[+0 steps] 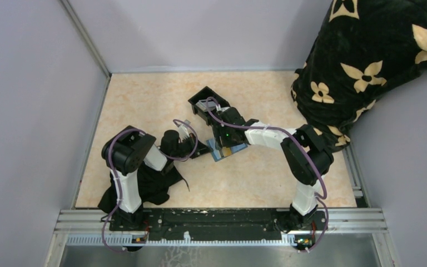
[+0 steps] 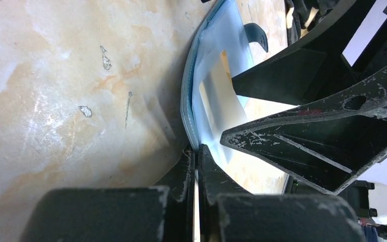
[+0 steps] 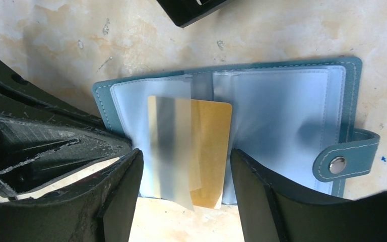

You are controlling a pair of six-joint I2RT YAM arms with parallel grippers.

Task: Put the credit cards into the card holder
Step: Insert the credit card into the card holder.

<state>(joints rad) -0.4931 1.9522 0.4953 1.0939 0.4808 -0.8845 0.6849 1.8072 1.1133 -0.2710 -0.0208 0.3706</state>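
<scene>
Right pincer (image 3: 185, 156) spread wide and holding nothing; I see it straddling the tan credit card (image 3: 211, 136), arm reaching in from the right, wrist tipped down. Left pincer (image 2: 196, 156) clamped tight on the card holder (image 3: 282, 101) edge. Holder lies open on the counter (image 3: 282, 30), card half under a clear sleeve (image 3: 169, 146).

The open teal card holder (image 3: 282, 116) lies in the middle of the beige stone-look worktop (image 1: 144, 100). The tan flat card (image 3: 209, 151) lies half under its clear sleeve (image 3: 171, 146). The black plastic tray (image 1: 204, 103) sits behind.
</scene>
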